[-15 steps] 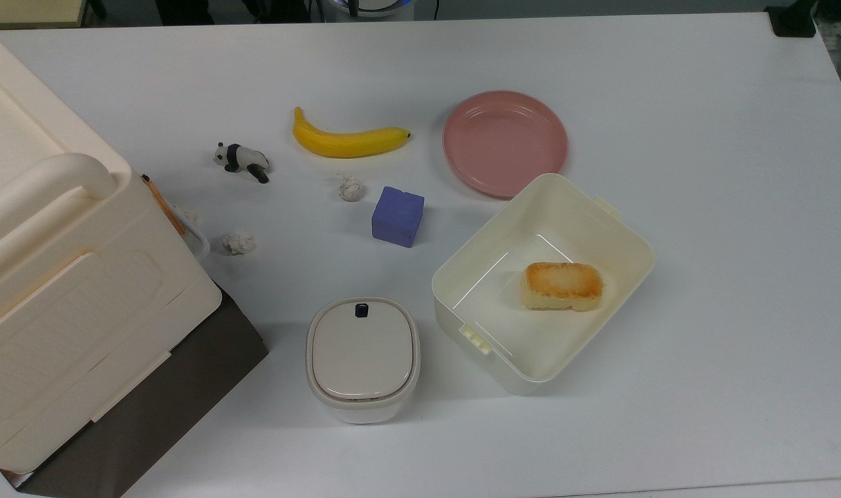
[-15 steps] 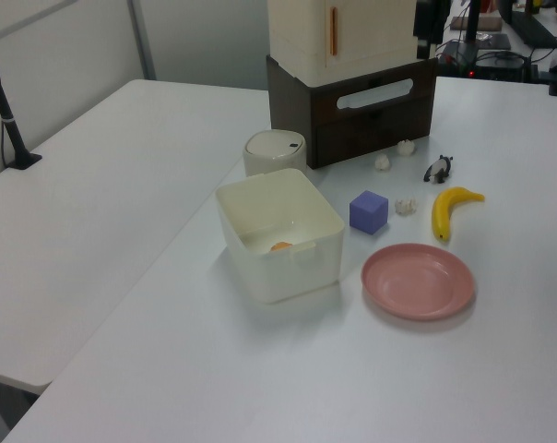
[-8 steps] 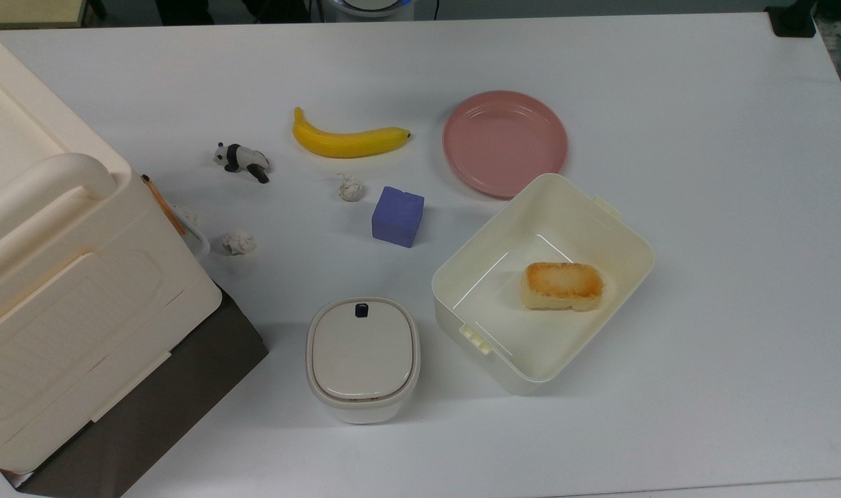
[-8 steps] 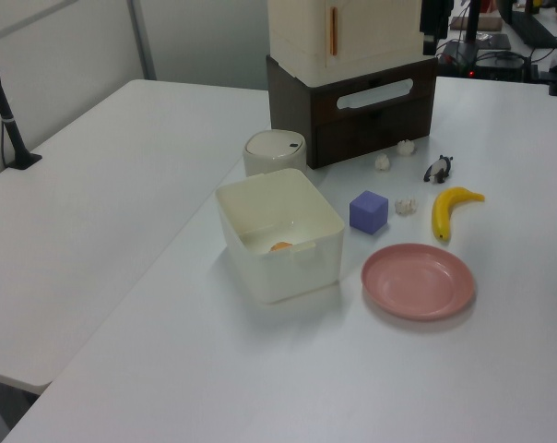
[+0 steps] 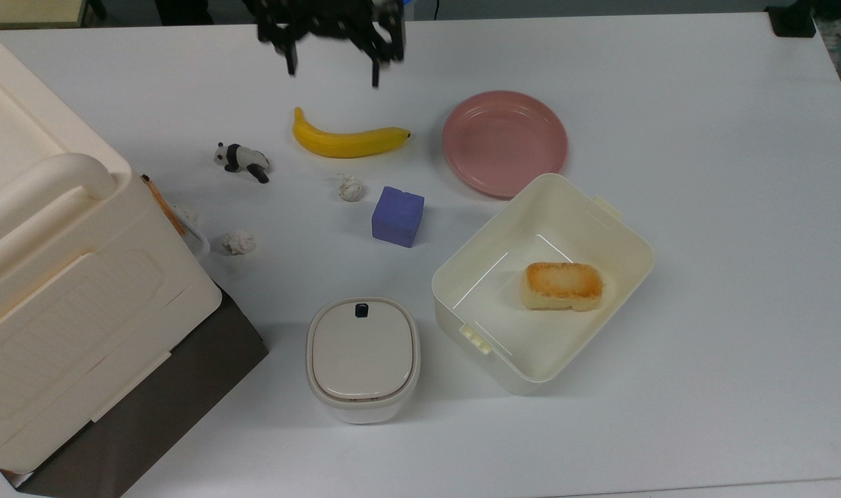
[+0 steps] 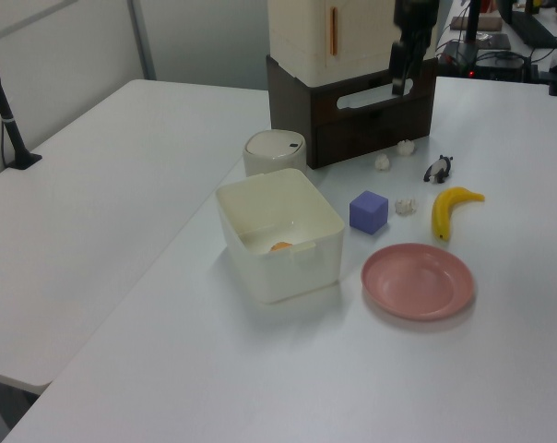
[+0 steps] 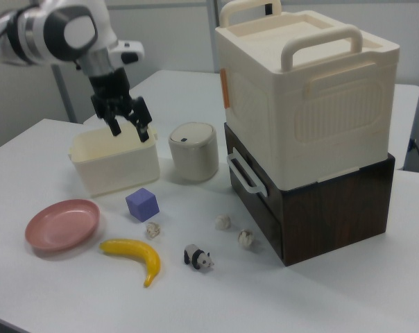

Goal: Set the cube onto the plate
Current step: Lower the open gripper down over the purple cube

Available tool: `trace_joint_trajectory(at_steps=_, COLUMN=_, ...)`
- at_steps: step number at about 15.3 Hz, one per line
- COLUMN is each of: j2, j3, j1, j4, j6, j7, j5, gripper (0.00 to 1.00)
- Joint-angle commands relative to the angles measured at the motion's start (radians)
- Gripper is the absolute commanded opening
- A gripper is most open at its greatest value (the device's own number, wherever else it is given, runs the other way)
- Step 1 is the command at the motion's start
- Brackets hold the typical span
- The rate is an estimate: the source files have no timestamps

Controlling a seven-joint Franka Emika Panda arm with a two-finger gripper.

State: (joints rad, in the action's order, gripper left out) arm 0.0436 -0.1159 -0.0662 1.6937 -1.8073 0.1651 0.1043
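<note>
Matte, soft-edged blue-purple cube (image 5: 398, 216), sitting on the white tabletop (image 5: 704, 207) between the crumpled white paper ball (image 5: 350, 187) and the cream rectangular tub (image 5: 543, 282), looks light and grippy, best pinched across two flat opposite sides by the released, spread, empty end effector (image 5: 332, 68) hovering beyond the yellow banana (image 5: 348, 140), then carried to the round pink plate (image 5: 505, 142).

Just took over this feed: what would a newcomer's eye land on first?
The big cream lidded bin stacked on a dark brown drawer box dominates. Then the black two-finger gripper, open, hanging high above the table. Below, the small blue-purple cube sits between the yellow banana and cream open tub, beside the round pink plate.
</note>
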Motion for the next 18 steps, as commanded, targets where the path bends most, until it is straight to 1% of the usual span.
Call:
trace_joint_trajectory(at_steps=1, j2=0.024, j3=-0.017, j1=0.017, j4=0.084, j6=-0.121, j7=0.066, j5=0.038, gripper=1.00)
trace_joint_trajectory(at_steps=4, j2=0.091, j3=-0.018, j1=0.043, j4=0.080, j6=-0.174, j7=0.129, j5=0.057, gripper=1.00)
trace_joint_trajectory(at_steps=7, j2=0.142, j3=-0.018, j1=0.052, j4=0.080, j6=-0.214, j7=0.197, j5=0.106, gripper=1.00)
trace_joint_trajectory(at_steps=9, j2=0.174, j3=-0.018, j1=0.077, j4=0.083, j6=-0.216, j7=0.226, j5=0.153, gripper=1.00)
trace_joint_trajectory(at_steps=10, j2=0.192, j3=-0.018, j1=0.078, j4=0.083, j6=-0.217, j7=0.243, j5=0.166, gripper=1.00)
trace_joint_trajectory(at_steps=14, j2=0.249, j3=-0.018, j1=0.082, j4=0.086, j6=-0.273, j7=0.283, j5=0.170, gripper=1.00)
trace_joint_trajectory(at_steps=18, j2=0.311, j3=-0.018, j1=0.083, j4=0.086, j6=-0.299, j7=0.289, j5=0.179, gripper=1.00)
